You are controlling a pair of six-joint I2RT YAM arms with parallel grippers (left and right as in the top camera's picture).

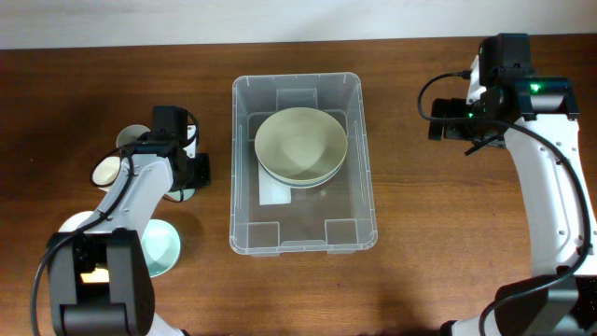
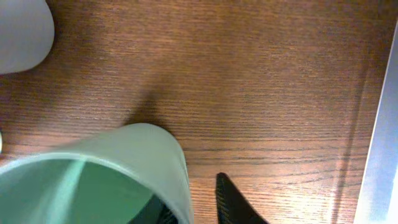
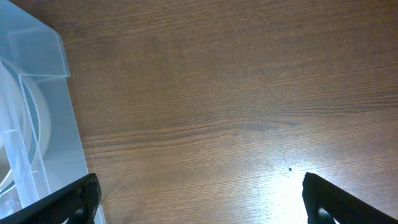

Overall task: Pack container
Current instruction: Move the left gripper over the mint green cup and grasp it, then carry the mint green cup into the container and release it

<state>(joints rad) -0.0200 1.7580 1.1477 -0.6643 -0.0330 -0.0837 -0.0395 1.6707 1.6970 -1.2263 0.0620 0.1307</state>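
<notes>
The clear container [image 1: 241, 201] stands mid-table with a white label on its base. Two stacked cream bowls [image 1: 300, 142] sit in its far half. My left gripper [image 1: 184, 180] is left of the container, closing on the rim of a pale green cup [image 2: 93, 180], with one finger inside the cup and one outside [image 2: 194, 200]. The container's wall shows at the right edge of the left wrist view [image 2: 384, 155]. My right gripper [image 1: 448, 119] is wide open and empty over bare wood [image 3: 199, 186], to the right of the container's corner [image 3: 43, 118].
At the left stand a grey-green cup [image 1: 133, 137], a cream cup [image 1: 106, 170], a white bowl [image 1: 76, 224] and a mint bowl [image 1: 162, 246]. A pale cup shows in the left wrist view's top left corner [image 2: 22, 31].
</notes>
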